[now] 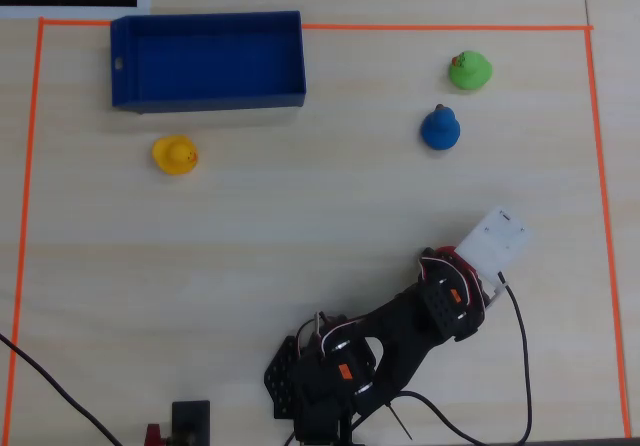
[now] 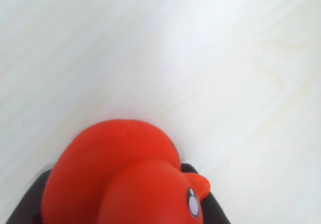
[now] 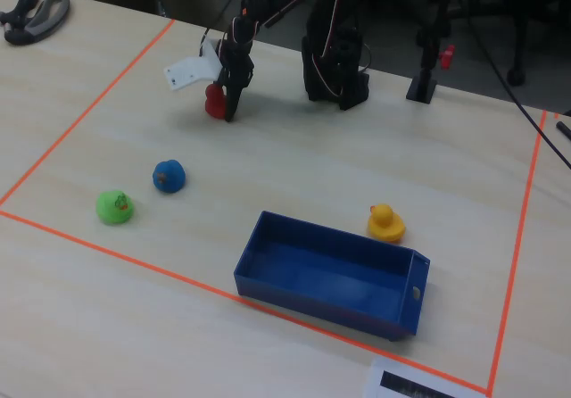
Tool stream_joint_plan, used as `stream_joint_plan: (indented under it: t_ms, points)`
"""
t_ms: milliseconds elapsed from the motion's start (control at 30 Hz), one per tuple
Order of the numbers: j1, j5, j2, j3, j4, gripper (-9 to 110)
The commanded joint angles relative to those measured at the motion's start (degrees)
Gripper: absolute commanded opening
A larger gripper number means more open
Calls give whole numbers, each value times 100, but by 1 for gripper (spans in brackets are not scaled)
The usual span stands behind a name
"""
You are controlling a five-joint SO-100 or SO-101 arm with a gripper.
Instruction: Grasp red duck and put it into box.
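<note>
The red duck (image 2: 120,179) fills the bottom of the wrist view, with a dark finger (image 2: 27,201) on each side of it. In the fixed view my gripper (image 3: 221,103) is closing around the red duck (image 3: 213,100) at table level, at the far left. In the overhead view the duck is hidden under my gripper (image 1: 492,251) and its white wrist plate, at the lower right. The dark-blue box (image 1: 205,99) stands open and empty at the top left, far from the gripper; it also shows in the fixed view (image 3: 321,302).
A blue duck (image 1: 440,129) and a green duck (image 1: 469,70) sit beyond the gripper. A yellow duck (image 1: 175,154) sits just outside the box's long wall. Orange tape (image 1: 600,166) frames the work area. The arm base (image 1: 320,376) stands at the bottom.
</note>
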Motion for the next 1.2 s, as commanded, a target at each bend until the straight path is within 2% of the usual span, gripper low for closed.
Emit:
stream_joint_plan:
  t_ms: [0, 33, 67, 333, 600, 767, 967, 1067, 1167]
  points:
    - [-26, -44, 123, 0, -105, 14]
    - [-53, 44, 114, -18, -105, 3]
    - [-70, 114, 105, -53, -70, 0]
    - [-132, 387, 123, -308, 97, 0]
    - [-932, 2171, 949, -1731, 1389, 0]
    - [-2461, 3894, 1784, -2962, 2971, 0]
    - [-5458, 5968, 2145, -4456, 5089, 0]
    - [-6697, 6864, 1661, -4983, 5396, 0]
    - [-7383, 7339, 949, -5335, 5168, 0]
